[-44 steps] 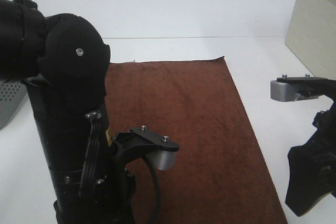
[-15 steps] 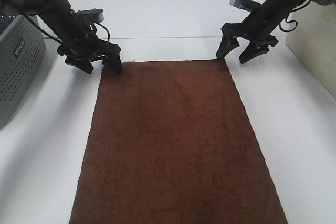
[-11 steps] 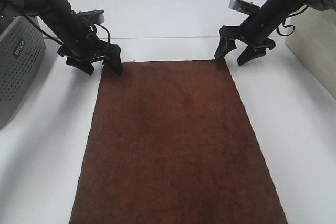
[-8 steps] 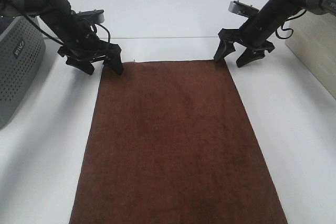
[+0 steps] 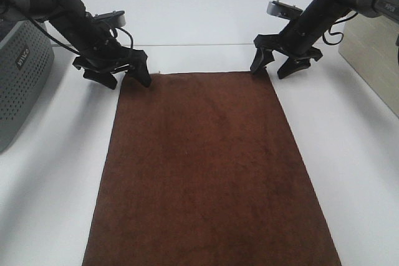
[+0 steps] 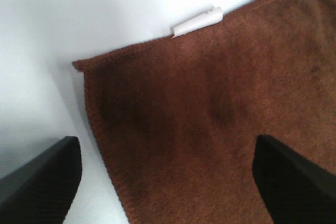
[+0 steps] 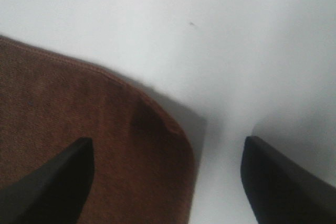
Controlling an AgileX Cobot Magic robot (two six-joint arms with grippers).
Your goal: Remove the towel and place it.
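Flat on the surface [image 5: 361, 154], the towel [image 5: 206, 166] is still to be picked up and placed, with the left gripper [image 5: 128, 79] at eleven o'clock and the right gripper [image 5: 269, 68] at one both spread, empty.

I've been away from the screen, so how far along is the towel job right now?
Not done yet: the towel lies spread flat on the table, outside the grey basket. In hand: the left gripper and right gripper stand open, one at each far corner, neither closed on cloth. Left: grasping the corners and placing the towel, probably.
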